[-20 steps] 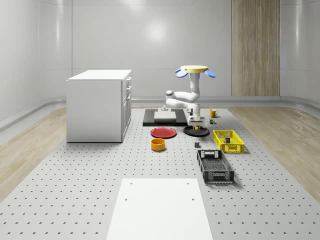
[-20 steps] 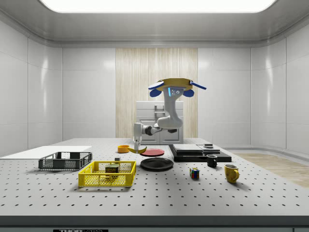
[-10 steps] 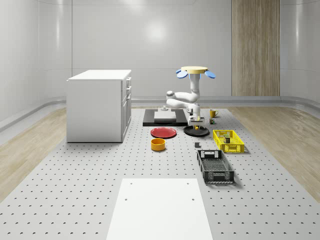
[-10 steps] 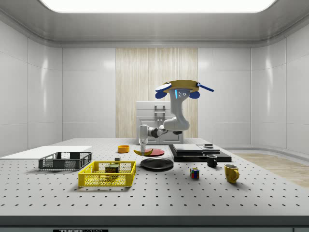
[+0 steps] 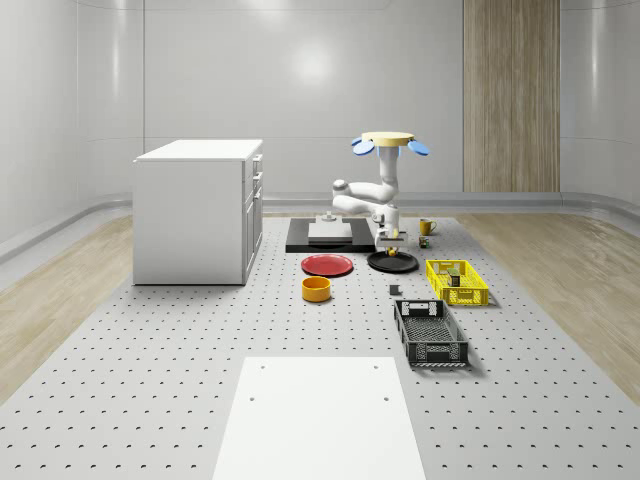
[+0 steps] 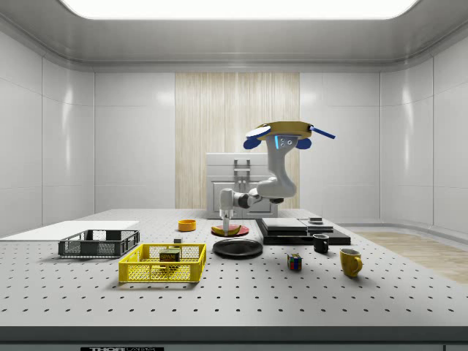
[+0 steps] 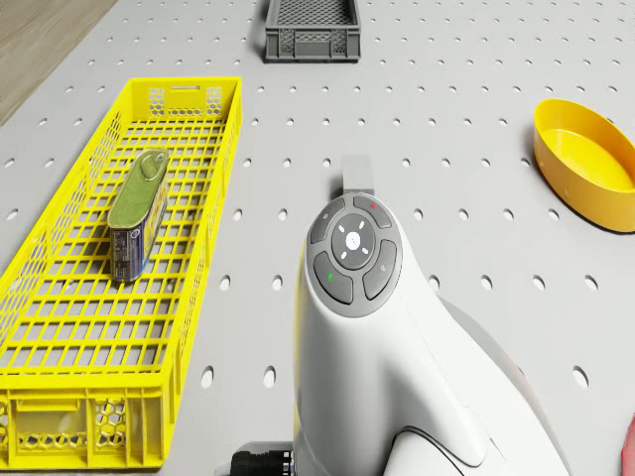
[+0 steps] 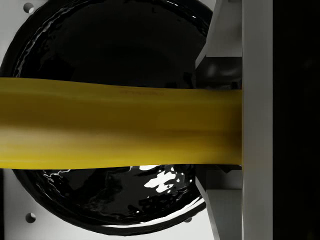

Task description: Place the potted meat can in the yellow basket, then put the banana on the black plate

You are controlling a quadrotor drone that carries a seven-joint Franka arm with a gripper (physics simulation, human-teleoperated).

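Banana (image 8: 120, 122) now over black plate (image 8: 100, 45), previously beside.

— What sort of room is it?

— Pale grey panelled walls (image 5: 300, 90) with rounded corners, and one vertical band of light wood panelling (image 5: 510, 95) on the far wall. A long bright ceiling light (image 6: 234, 7) shows in the side view.

— And the floor?

— Wood flooring (image 5: 50, 300) at the edges. In the middle lies a grey perforated platform (image 5: 150, 380) dotted with holes, carrying a white slab (image 5: 318, 415) near the front.

— Any furniture?

— A white cabinet (image 5: 198, 210), with what seem to be drawers on its side.
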